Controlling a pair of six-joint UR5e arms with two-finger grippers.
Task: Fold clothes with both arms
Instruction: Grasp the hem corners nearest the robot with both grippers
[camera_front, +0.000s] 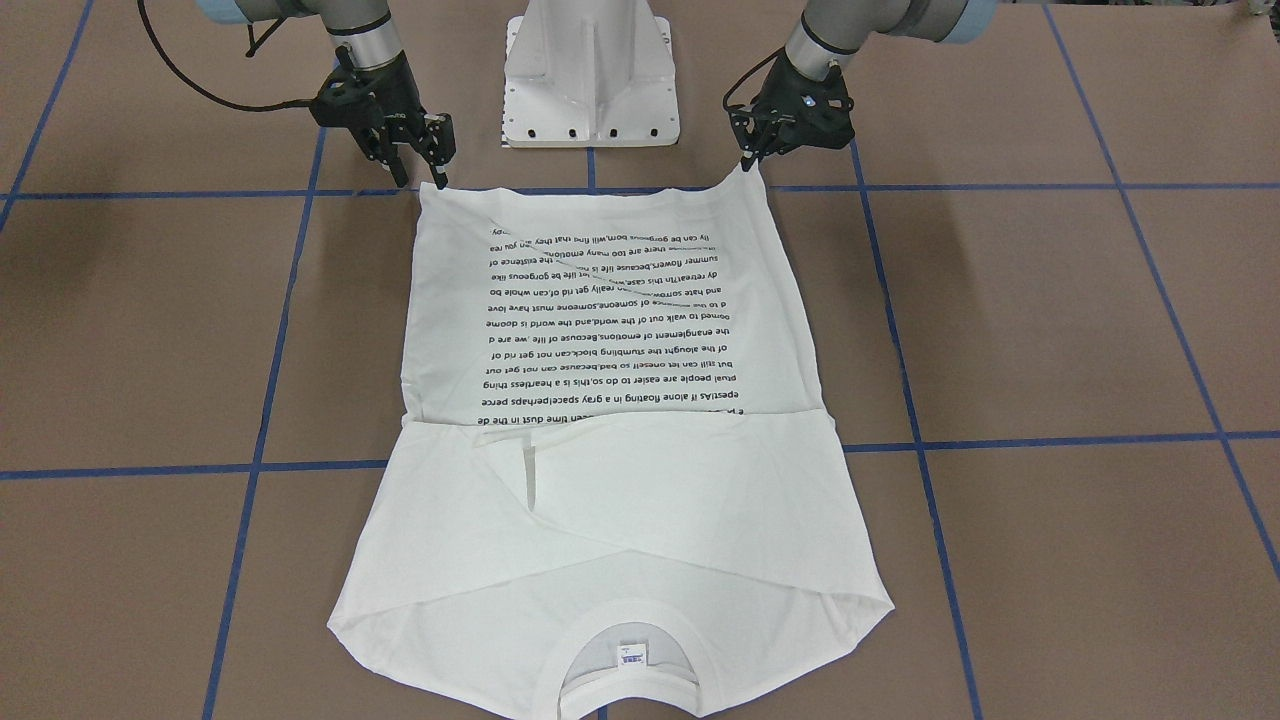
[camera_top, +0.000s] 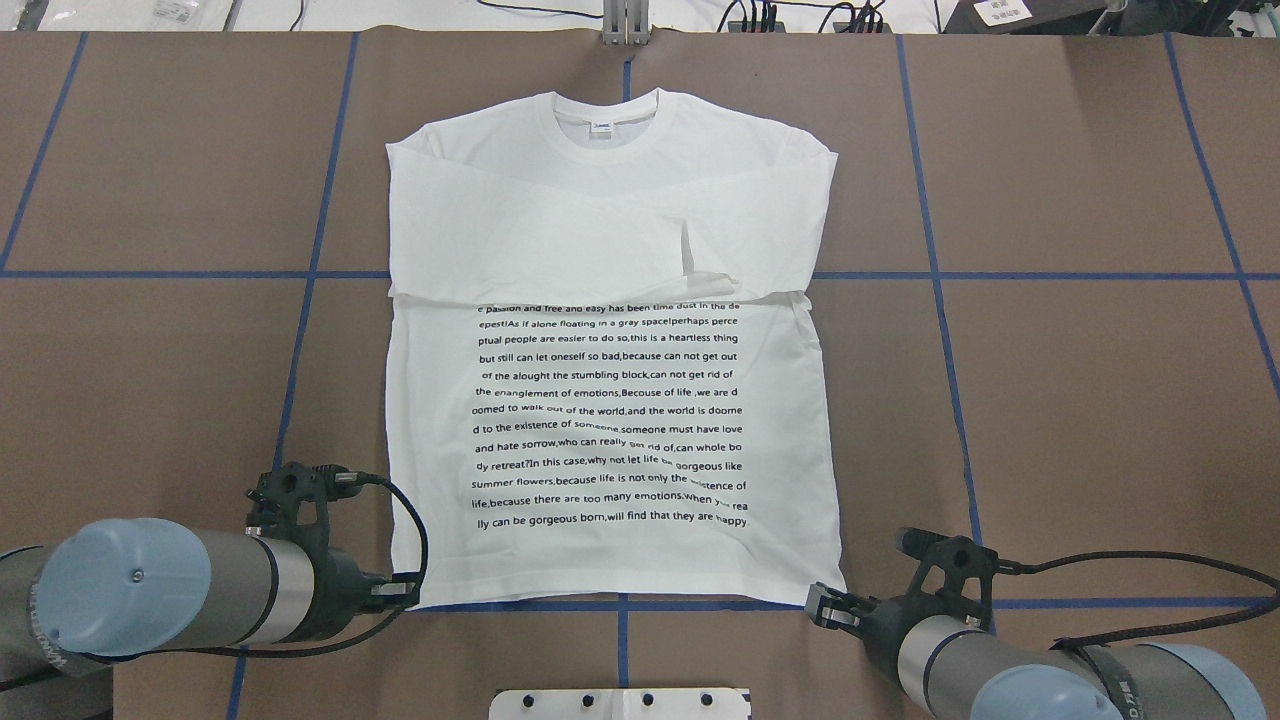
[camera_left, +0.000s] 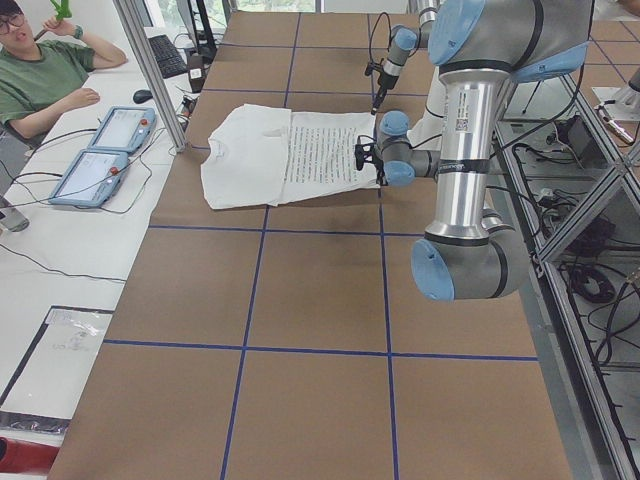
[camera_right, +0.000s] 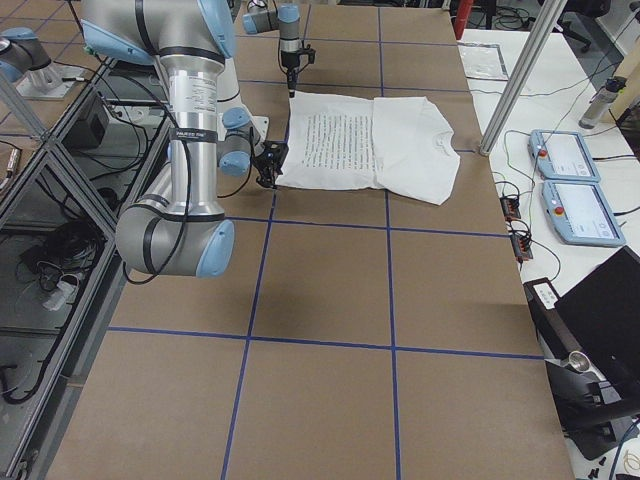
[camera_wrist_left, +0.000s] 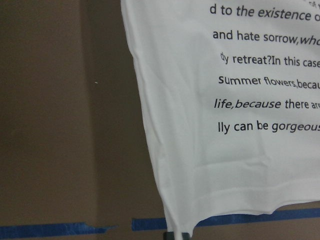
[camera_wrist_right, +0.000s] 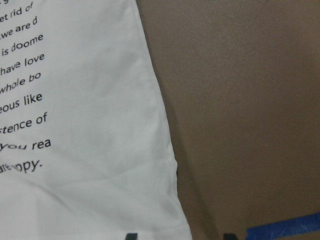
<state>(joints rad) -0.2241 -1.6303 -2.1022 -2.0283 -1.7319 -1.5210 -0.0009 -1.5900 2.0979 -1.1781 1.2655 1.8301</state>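
The white long-sleeved T-shirt (camera_top: 610, 400) lies flat on the brown table (camera_top: 1100, 420), print side up, sleeves folded across the chest, hem toward the robot. I judge it light, soft and limp, so it will sag. The hem corners are the good places to hold. The left gripper (camera_front: 752, 162) is clenched on one hem corner. The right gripper (camera_front: 421, 178) is spread astride the other corner.

Open table (camera_top: 150, 330) flanks the shirt (camera_top: 610, 230); pedestal (camera_front: 590, 80) stands seemingly clear of it.
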